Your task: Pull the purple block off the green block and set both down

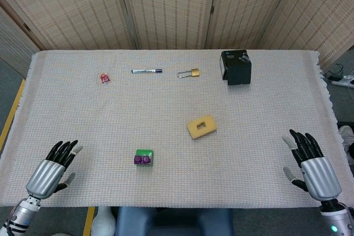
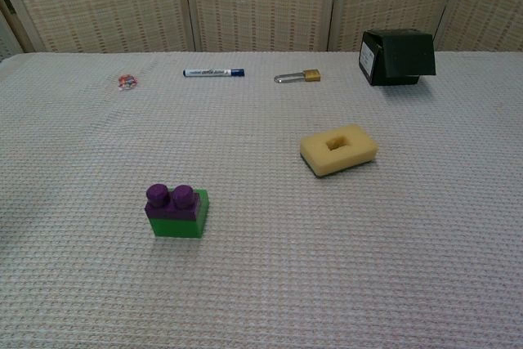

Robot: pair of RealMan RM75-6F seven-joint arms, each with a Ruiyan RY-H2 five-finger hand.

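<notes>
A purple block (image 1: 141,160) (image 2: 172,202) with two studs sits stacked on the green block (image 1: 145,152) (image 2: 185,223), near the table's front, left of centre. My left hand (image 1: 53,169) hovers at the front left corner, fingers spread, holding nothing, well left of the blocks. At the front right corner my right hand (image 1: 311,165) is also open and apart from everything. The chest view shows neither hand.
A yellow sponge block with a hole (image 1: 201,126) (image 2: 338,149) lies right of centre. Along the far side are a red small object (image 1: 104,78), a marker pen (image 1: 146,71), a padlock (image 1: 189,73) and a black box (image 1: 236,67). A white woven cloth (image 1: 254,153) covers the table.
</notes>
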